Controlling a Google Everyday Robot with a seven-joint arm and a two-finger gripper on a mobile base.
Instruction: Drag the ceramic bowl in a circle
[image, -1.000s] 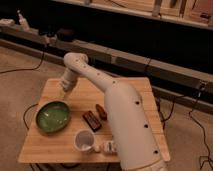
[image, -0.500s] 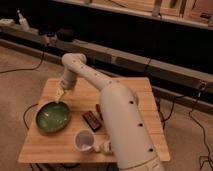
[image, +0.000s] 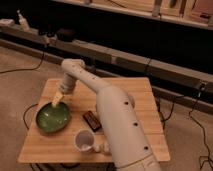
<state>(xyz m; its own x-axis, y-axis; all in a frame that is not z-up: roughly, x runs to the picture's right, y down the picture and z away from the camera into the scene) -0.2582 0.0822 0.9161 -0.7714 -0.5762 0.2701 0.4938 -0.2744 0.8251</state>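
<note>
The ceramic bowl (image: 52, 119) is wide, shallow and glossy green with a darker rim. It sits at the left side of the wooden table (image: 135, 95). My gripper (image: 57, 100) hangs from the white arm (image: 117, 125) and reaches down to the bowl's far rim, touching or just inside it.
A white cup (image: 83, 141) stands near the table's front edge, right of the bowl. A dark brown bar-shaped object (image: 92, 120) lies between bowl and arm. Cables run over the carpet on both sides. A long dark shelf unit (image: 130, 55) stands behind the table.
My gripper has moved almost straight down toward the bowl's far rim. The bowl looks to be in the same place.
</note>
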